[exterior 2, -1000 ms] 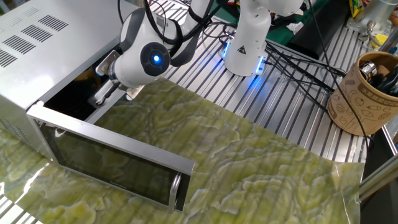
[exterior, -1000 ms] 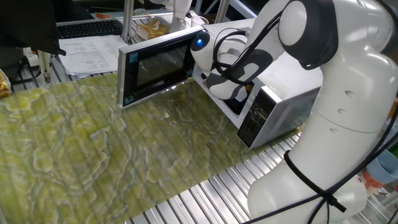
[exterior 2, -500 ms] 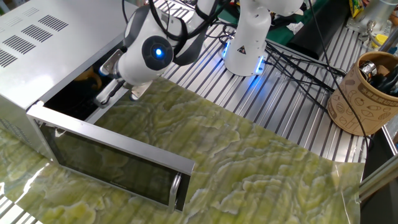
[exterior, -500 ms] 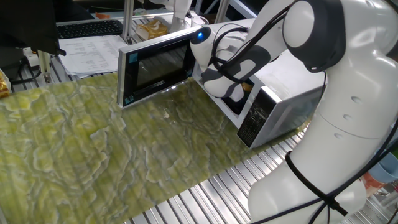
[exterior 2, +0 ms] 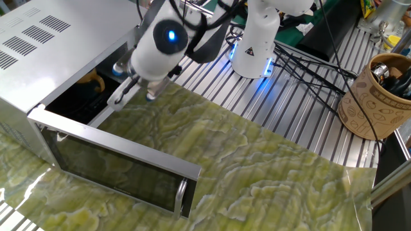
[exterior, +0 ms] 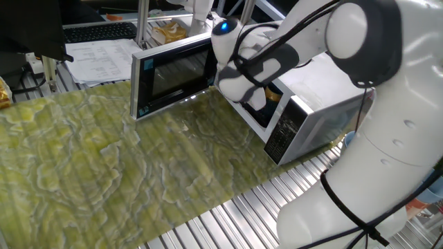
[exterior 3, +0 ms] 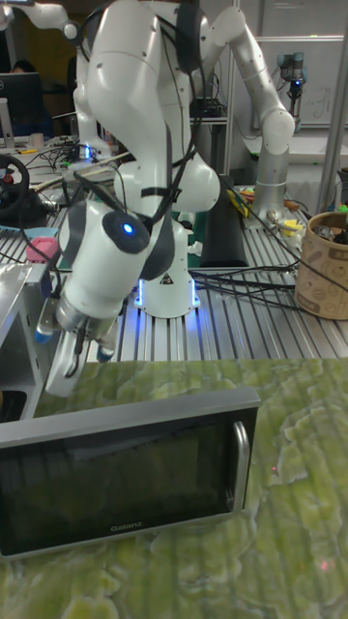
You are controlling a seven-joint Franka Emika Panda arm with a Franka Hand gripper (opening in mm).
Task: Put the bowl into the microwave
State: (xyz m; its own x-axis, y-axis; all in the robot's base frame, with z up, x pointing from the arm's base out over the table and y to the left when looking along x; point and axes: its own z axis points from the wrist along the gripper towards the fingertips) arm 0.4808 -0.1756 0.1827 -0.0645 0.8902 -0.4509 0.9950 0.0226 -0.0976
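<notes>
Since a second ago my tool has moved slightly to the right in the frame. Its two fingers are spread apart and hold nothing. They hang just outside the oven's open mouth, above the green cloth on the desk. Left behind, the bowl sits inside the dark hole at the left of the frame; I can only see its yellow handle and a bit of its side. Swung wide open, the door stands across the lower left. A brown cup is at the far right.
</notes>
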